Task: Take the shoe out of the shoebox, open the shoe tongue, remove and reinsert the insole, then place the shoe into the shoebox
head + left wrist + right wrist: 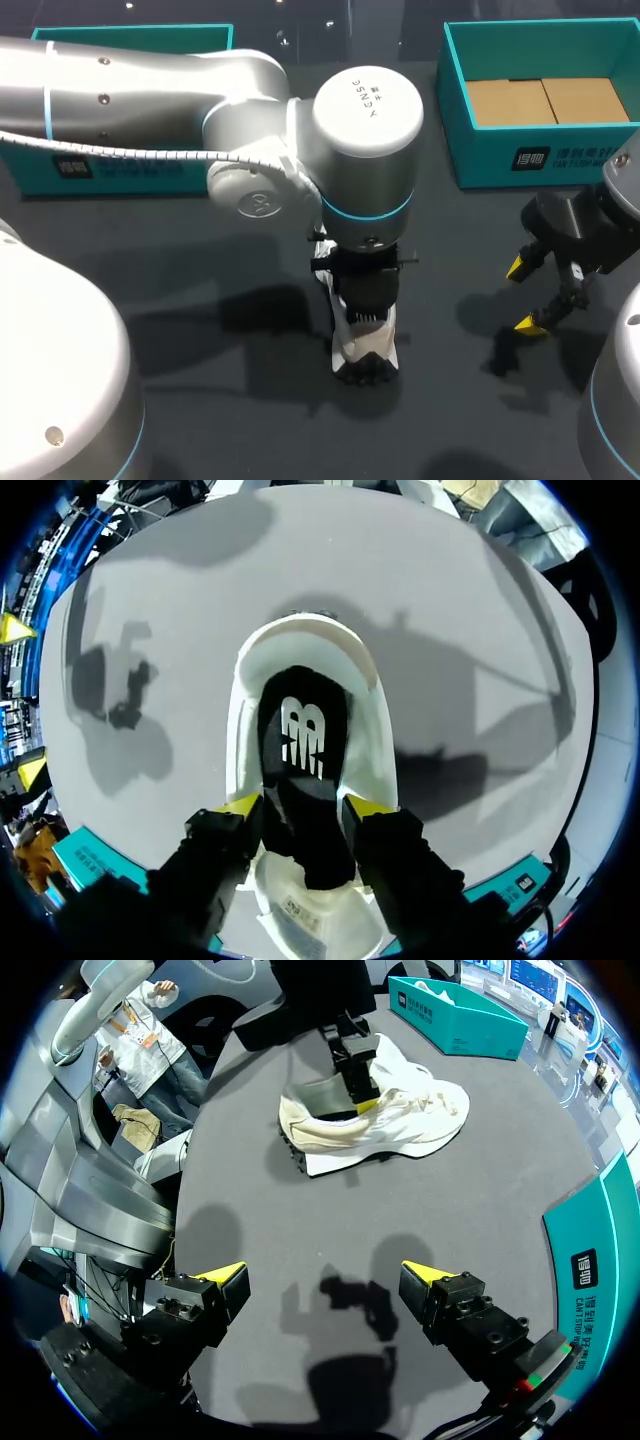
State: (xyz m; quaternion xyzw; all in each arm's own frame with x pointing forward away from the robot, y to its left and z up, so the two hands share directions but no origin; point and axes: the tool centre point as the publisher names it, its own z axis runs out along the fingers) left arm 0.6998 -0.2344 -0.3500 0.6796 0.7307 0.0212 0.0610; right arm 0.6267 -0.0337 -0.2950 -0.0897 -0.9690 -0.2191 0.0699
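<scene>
Where the shoe point(366, 352) stands on its sole near the middle of the worktop point(200, 310), well apart from the shoebox point(480, 160) at the far right corner, the left gripper point(304, 806) sits directly over the shoe opening. Both of its yellow-tipped fingers point(240, 805) press against opposite edges of the black insole point(303, 730), which lies inside the white shoe, so this end effector is closed on the insole. The right gripper point(525, 294) hovers above the worktop near the right edge, clear of the shoe, with its fingers spread wide apart.
</scene>
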